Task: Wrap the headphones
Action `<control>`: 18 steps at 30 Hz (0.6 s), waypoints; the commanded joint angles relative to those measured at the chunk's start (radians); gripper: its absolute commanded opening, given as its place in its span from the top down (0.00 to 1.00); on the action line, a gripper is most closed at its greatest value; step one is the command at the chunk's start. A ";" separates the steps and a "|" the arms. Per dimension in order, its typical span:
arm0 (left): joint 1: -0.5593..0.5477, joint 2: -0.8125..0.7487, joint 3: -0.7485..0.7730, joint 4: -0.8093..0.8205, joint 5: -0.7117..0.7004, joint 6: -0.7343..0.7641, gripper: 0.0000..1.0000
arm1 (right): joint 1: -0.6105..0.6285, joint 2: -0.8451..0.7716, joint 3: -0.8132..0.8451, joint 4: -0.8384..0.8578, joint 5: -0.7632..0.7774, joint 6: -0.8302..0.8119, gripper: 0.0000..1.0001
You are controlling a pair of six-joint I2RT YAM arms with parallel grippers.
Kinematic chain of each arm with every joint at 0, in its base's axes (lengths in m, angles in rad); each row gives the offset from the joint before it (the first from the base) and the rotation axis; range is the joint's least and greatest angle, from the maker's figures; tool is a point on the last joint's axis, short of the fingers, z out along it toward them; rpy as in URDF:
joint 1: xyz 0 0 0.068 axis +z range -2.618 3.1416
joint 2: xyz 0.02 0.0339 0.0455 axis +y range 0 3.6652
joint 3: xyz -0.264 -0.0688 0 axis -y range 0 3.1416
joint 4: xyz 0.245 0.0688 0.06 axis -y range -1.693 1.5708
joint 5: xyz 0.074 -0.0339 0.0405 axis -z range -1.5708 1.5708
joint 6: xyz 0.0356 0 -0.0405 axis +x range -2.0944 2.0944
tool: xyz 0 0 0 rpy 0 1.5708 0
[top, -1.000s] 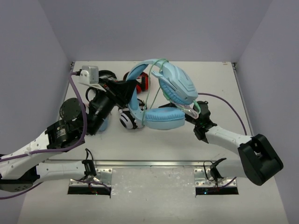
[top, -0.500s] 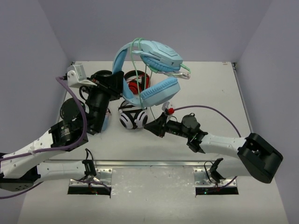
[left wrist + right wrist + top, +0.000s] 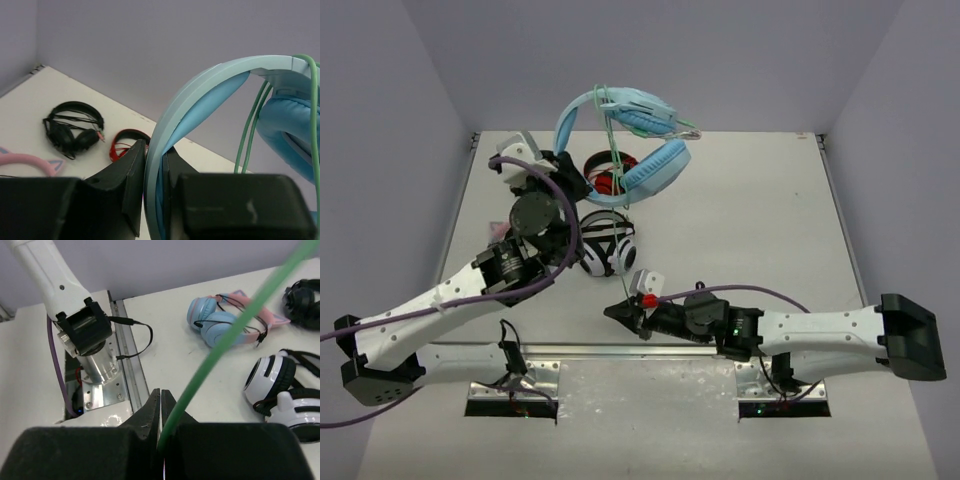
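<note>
The left gripper (image 3: 155, 170) is clenched on the padded headband of the headphones (image 3: 640, 150). They hang raised over the tabletop's (image 3: 770, 200) far edge, left of middle, with the band arching left and the cups pointing right. Their green cable (image 3: 235, 330) runs straight toward the near edge, pinched tight by the right gripper (image 3: 620, 312).

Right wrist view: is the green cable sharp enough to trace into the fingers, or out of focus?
Right wrist view: the cable is soft-edged but traceable to the shut right gripper, whose body is a dark blur; the white-and-black pair behind is sharp. Top external view: that cable is only a faint thread. Left wrist view: the headphones look fairly sharp.
</note>
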 commanded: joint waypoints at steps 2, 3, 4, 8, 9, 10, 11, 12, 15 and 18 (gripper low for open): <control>0.197 0.026 0.051 -0.115 0.058 -0.145 1.00 | 0.131 -0.026 0.122 -0.182 0.276 -0.166 0.99; 0.222 0.041 0.050 -0.140 0.069 -0.154 1.00 | 0.148 -0.027 0.133 -0.207 0.299 -0.194 0.99; 0.239 0.047 0.039 -0.142 0.079 -0.145 1.00 | 0.175 -0.030 0.155 -0.224 0.322 -0.195 0.99; 0.316 0.076 0.028 -0.185 0.129 -0.166 1.00 | 0.191 -0.039 0.216 -0.317 0.347 -0.238 0.99; 0.325 0.090 0.021 -0.179 0.126 -0.150 1.00 | 0.194 -0.038 0.254 -0.363 0.345 -0.252 0.99; 0.336 0.099 0.016 -0.195 0.126 -0.151 1.00 | 0.194 -0.035 0.279 -0.396 0.350 -0.260 0.99; 0.369 0.110 0.015 -0.225 0.143 -0.172 1.00 | 0.195 -0.030 0.305 -0.434 0.362 -0.269 0.99; 0.394 0.124 0.010 -0.248 0.170 -0.195 1.00 | 0.194 -0.027 0.346 -0.490 0.373 -0.289 0.99; 0.468 0.121 -0.057 -0.265 0.301 -0.249 1.00 | 0.191 -0.035 0.415 -0.592 0.382 -0.350 0.99; 0.479 0.103 -0.163 -0.211 0.405 -0.218 1.00 | 0.176 -0.044 0.481 -0.716 0.420 -0.433 0.99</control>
